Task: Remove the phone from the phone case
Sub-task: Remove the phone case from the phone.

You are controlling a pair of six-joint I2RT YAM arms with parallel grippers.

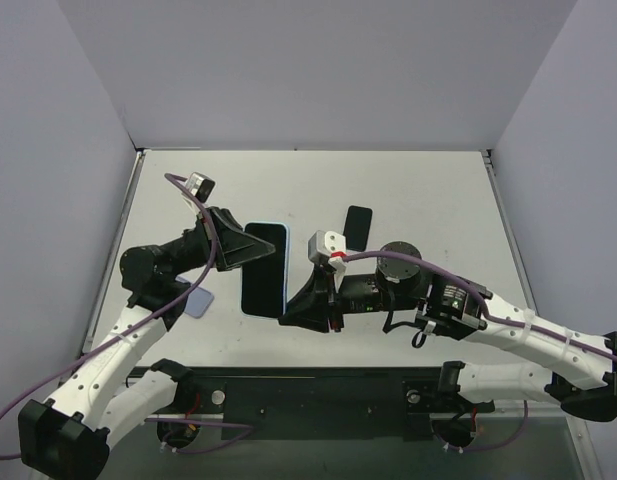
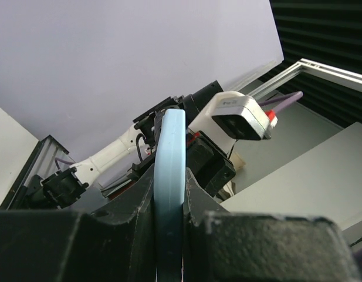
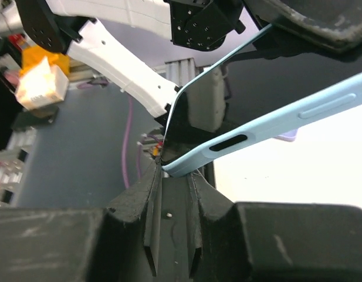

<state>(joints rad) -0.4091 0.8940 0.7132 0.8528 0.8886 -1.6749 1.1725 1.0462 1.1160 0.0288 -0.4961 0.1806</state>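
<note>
A black phone (image 1: pixel 260 270) in a light-blue case (image 1: pixel 283 262) is held above the white table. My left gripper (image 1: pixel 238 245) is shut on the case's upper left part. In the left wrist view the case edge (image 2: pixel 170 138) runs up between the left gripper's (image 2: pixel 170 179) fingers. My right gripper (image 1: pixel 296 312) is at the phone's lower right corner. In the right wrist view the right gripper (image 3: pixel 176 170) pinches that corner. There the phone's dark face (image 3: pixel 189 114) sits against the case side (image 3: pixel 269 122), no gap between them.
A second flat black slab (image 1: pixel 358 228) lies on the table (image 1: pixel 438 190) behind the right arm. A small pale lavender piece (image 1: pixel 198 303) lies under the left arm. Grey walls close the table at the back and both sides.
</note>
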